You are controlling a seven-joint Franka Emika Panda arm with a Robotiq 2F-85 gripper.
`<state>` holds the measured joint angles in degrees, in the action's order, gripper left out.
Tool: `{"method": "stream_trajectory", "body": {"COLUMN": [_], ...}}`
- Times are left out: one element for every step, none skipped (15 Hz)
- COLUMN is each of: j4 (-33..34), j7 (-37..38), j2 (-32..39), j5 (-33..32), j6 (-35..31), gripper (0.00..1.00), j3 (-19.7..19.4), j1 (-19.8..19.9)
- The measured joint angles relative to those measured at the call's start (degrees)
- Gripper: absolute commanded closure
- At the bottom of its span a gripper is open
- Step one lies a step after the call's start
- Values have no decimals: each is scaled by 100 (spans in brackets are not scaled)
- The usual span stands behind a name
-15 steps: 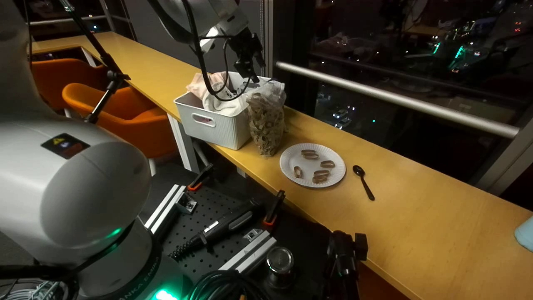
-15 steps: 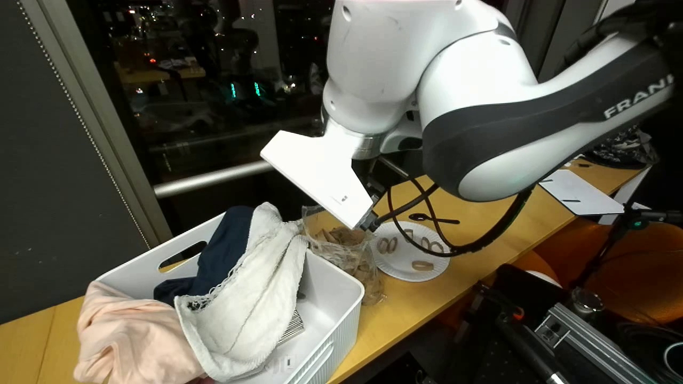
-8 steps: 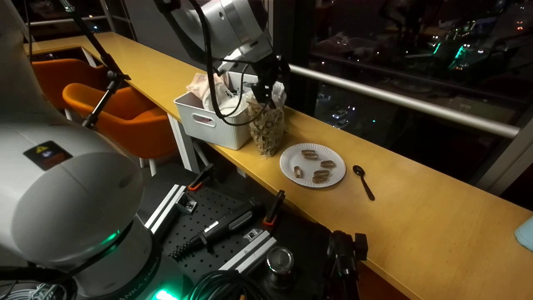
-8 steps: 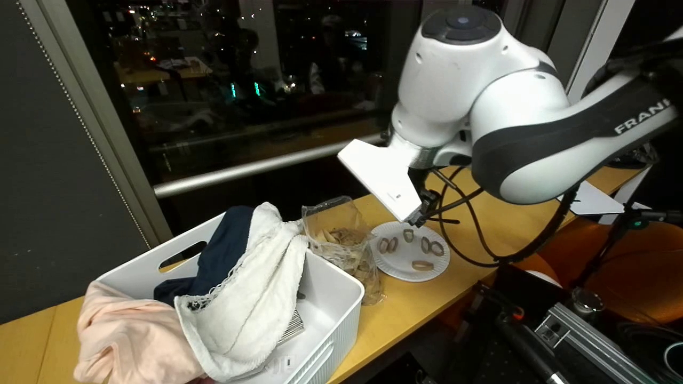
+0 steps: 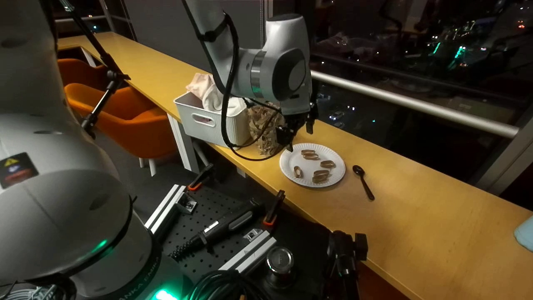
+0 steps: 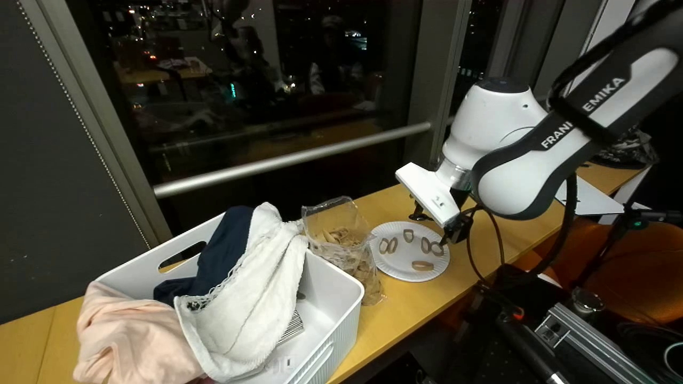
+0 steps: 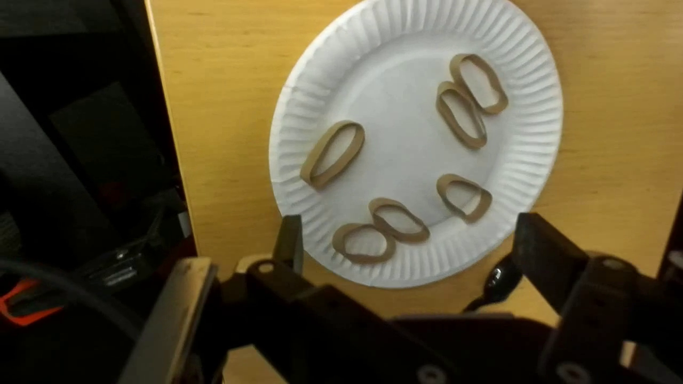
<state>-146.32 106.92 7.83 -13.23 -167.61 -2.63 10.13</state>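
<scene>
One wooden table (image 5: 420, 221) beside windows (image 5: 399, 54) bears a plate (image 7: 400, 122).

Plate (image 5: 310, 165) is sitting on tbl (image 5: 416, 208) w/ 6 loops (image 7: 315, 178) lying on it, 2 touching pairs + 2 singles. In an exterior view, spoon (image 5: 363, 182) is lying on tbl just R of plate, bag (image 5: 258, 123) is standing just L of plate, & bin (image 5: 208, 131) is standing farther L of plate w/ cloths (image 5: 212, 98) lying in it. Rail (image 5: 416, 105) is running behind plate; pegboard (image 5: 212, 210) is lying in front & L of plate.
</scene>
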Motion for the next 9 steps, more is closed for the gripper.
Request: {"method": "stream_trajectory", "body": {"j4": [64,178,346,548,762,970,1151,1338,1519], "j7": [-388,-778,-1172,-1569,-1986,-2363,-2759,-3156,-3411], "j2": [180,354,523,673,801,900,956,992,1019], "j5": [455,901,1296,1634,1937,2158,2457,2729,2861], "j6": [-18,-4,67,240,474,750,1051,1416,1805], "gripper": [0,0,0,0,0,0,0,0,0], "j3": [410,856,1279,1624,1853,1969,1860,1593,1293], "j1": [322,663,1014,1348,1645,1899,1943,1846,1706]}}
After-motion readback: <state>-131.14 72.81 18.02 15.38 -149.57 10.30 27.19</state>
